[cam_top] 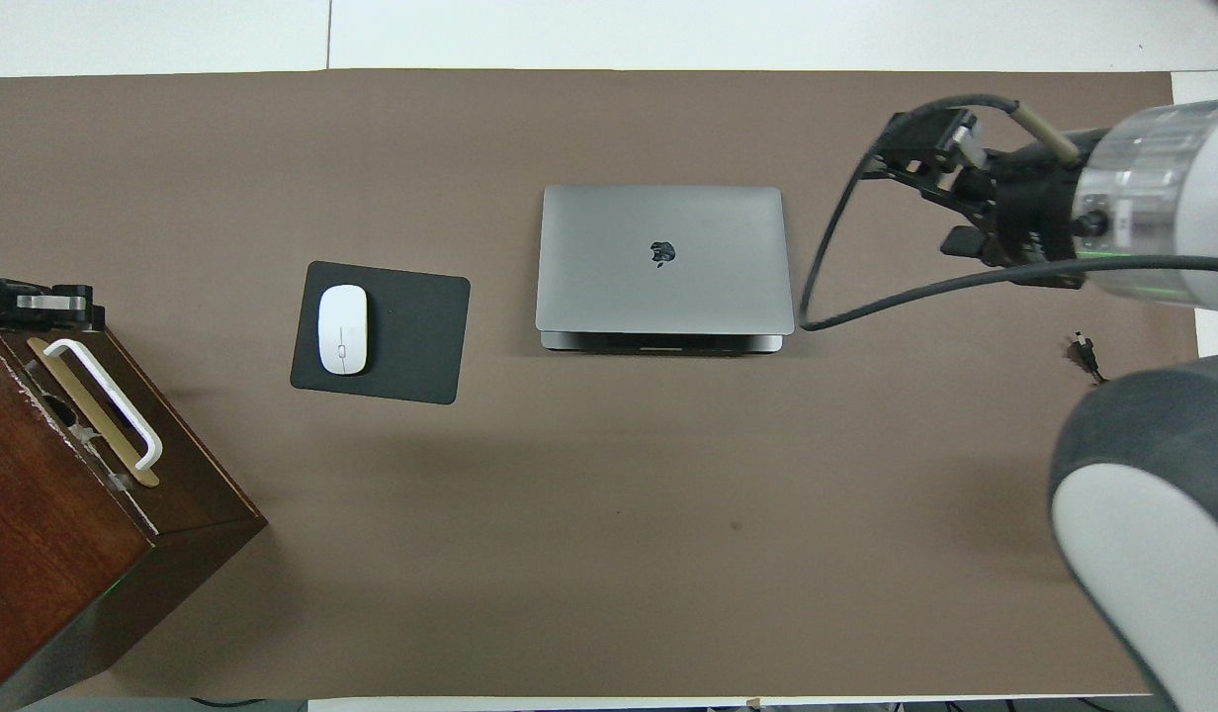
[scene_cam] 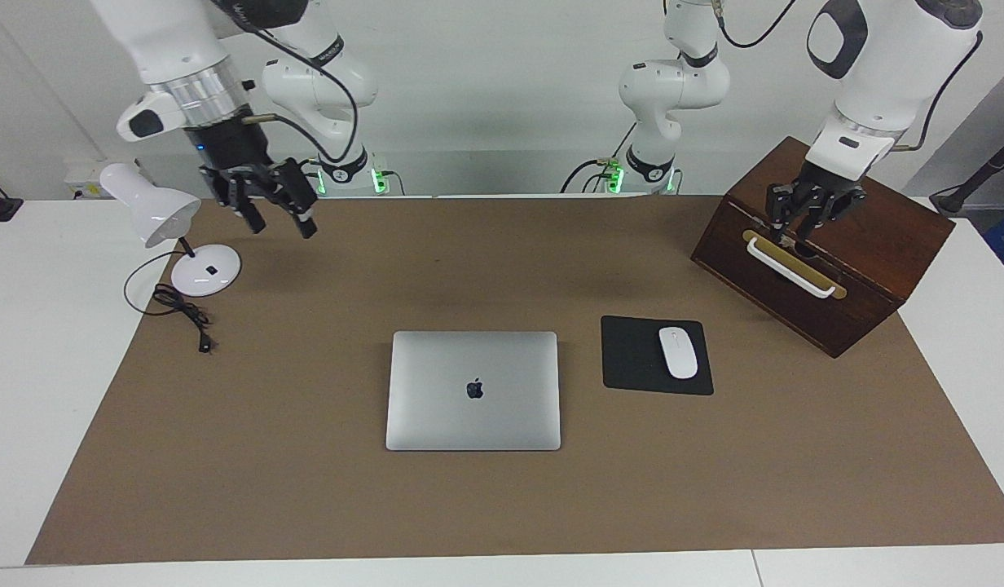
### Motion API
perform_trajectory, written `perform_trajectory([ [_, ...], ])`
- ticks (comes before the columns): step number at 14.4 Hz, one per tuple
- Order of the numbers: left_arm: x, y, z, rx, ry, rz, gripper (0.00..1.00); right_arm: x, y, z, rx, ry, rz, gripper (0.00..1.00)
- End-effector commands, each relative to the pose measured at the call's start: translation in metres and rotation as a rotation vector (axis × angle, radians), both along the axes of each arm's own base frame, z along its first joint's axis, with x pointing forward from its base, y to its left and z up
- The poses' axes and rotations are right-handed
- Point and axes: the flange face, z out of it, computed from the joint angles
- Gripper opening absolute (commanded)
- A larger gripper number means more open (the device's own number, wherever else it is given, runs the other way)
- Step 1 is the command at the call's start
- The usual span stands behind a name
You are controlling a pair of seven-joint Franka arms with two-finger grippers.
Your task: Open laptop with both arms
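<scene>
The laptop (scene_cam: 473, 390) (cam_top: 663, 259) lies closed on the middle of the brown mat, lid up with the dark logo showing. My right gripper (scene_cam: 280, 224) (cam_top: 940, 183) hangs open in the air over bare mat between the desk lamp and the laptop, touching nothing. My left gripper (scene_cam: 790, 232) (cam_top: 47, 305) is shut, its fingertips together just above the white handle (scene_cam: 791, 267) on the wooden box. Nothing shows between its fingers. Both grippers are well apart from the laptop.
A black mousepad (scene_cam: 632, 359) with a white mouse (scene_cam: 678, 352) lies beside the laptop toward the left arm's end. The wooden box (scene_cam: 869, 236) stands at that end. A white desk lamp (scene_cam: 204, 273) and its cable (scene_cam: 184, 314) sit at the right arm's end.
</scene>
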Motion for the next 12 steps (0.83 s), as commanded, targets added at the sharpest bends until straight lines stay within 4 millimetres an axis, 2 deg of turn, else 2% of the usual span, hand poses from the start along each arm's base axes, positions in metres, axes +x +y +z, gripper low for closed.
perform_trajectory([
  [1,0.0,-0.002,0.003,-0.022,-0.068,0.008,0.0,0.014,0.022,-0.016,0.108,-0.037,-0.106,1.0],
  [3,0.003,-0.003,0.004,-0.024,-0.097,0.005,0.0,0.012,0.048,-0.028,0.183,-0.083,-0.174,1.0],
  [4,0.002,-0.004,0.001,-0.023,-0.09,-0.002,0.0,0.01,0.054,-0.032,0.213,-0.099,-0.205,1.0],
  [6,-0.005,-0.022,-0.013,-0.026,-0.079,-0.036,0.0,0.008,0.056,-0.041,0.245,-0.123,-0.246,1.0],
  [7,-0.012,-0.031,-0.019,-0.027,-0.09,-0.052,0.0,0.003,0.064,-0.051,0.271,-0.135,-0.273,1.0],
  [10,-0.044,-0.062,-0.06,-0.037,-0.157,-0.105,0.0,-0.01,0.079,-0.098,0.34,-0.241,-0.305,1.0],
  [12,-0.069,-0.078,-0.082,-0.053,-0.214,-0.12,0.0,-0.016,0.081,-0.115,0.349,-0.259,-0.307,1.0],
])
